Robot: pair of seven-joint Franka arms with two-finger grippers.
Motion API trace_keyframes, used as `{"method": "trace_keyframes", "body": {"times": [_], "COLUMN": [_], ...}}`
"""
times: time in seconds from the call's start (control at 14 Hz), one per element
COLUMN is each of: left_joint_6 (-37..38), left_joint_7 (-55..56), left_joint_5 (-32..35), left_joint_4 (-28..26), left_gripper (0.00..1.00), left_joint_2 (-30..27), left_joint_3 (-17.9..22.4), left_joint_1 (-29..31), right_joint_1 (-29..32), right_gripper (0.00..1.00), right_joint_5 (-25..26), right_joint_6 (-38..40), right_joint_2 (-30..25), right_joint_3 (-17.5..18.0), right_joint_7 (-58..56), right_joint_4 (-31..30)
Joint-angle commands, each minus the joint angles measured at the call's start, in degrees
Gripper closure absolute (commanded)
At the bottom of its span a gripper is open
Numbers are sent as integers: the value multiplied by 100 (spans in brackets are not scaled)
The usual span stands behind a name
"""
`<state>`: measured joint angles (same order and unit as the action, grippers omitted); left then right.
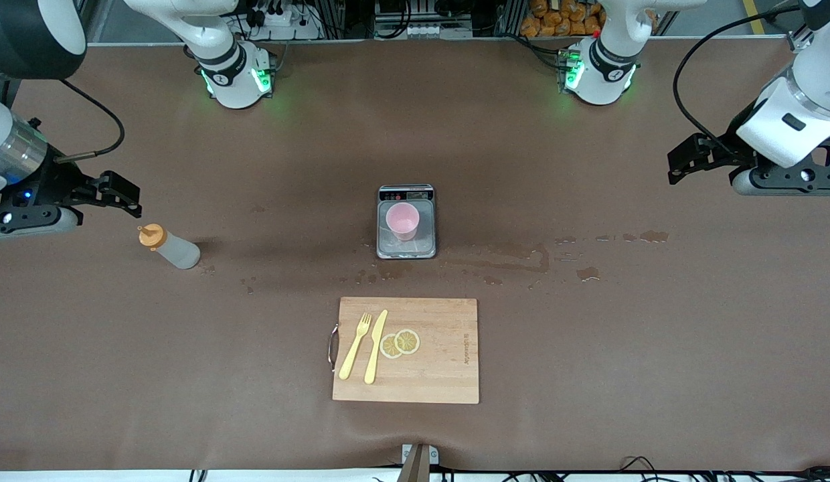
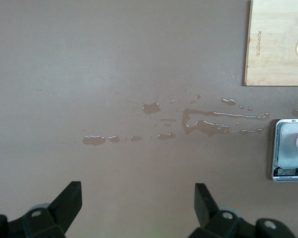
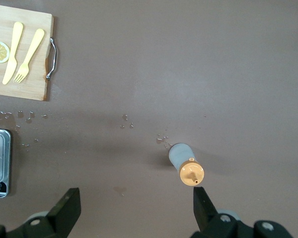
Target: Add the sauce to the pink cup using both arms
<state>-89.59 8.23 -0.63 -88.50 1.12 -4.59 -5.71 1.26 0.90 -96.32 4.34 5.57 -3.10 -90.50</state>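
Brown table holds sauce [image 3: 186, 167] upright below the empty, wide-open right pincer [image 3: 134, 210].

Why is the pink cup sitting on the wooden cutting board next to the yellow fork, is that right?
Not quite. The pink cup sits on the steel plate of the kitchen scale, as the front view shows. The yellow fork lies on the wooden cutting board, which is nearer to the front camera than the scale.

Cutting board [image 1: 442, 375]: a small dark brand mark is printed near one edge; its letters are not legible. Scale [image 1: 406, 195]: the display panel shows no readable digits. No other readable text.
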Motion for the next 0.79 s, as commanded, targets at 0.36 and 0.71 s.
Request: {"method": "trace_keyframes", "body": {"times": [0.36, 0.71], "left_joint_6": [3, 3], "left_joint_7": [-32, -32], "left_joint_5": [37, 19], "left_joint_4": [25, 25], "left_gripper": [0, 0], "left_joint_2": [-42, -42], "left_joint_3": [-24, 2], "left_joint_1": [35, 35], "right_joint_1": [67, 67], "right_gripper": [0, 0], "right_joint_5": [103, 121], "right_joint_6": [113, 122], "right_joint_2": [102, 102], "right_joint_3": [15, 15], "right_joint_7": [-24, -15], "right_joint_4": [402, 393]}}
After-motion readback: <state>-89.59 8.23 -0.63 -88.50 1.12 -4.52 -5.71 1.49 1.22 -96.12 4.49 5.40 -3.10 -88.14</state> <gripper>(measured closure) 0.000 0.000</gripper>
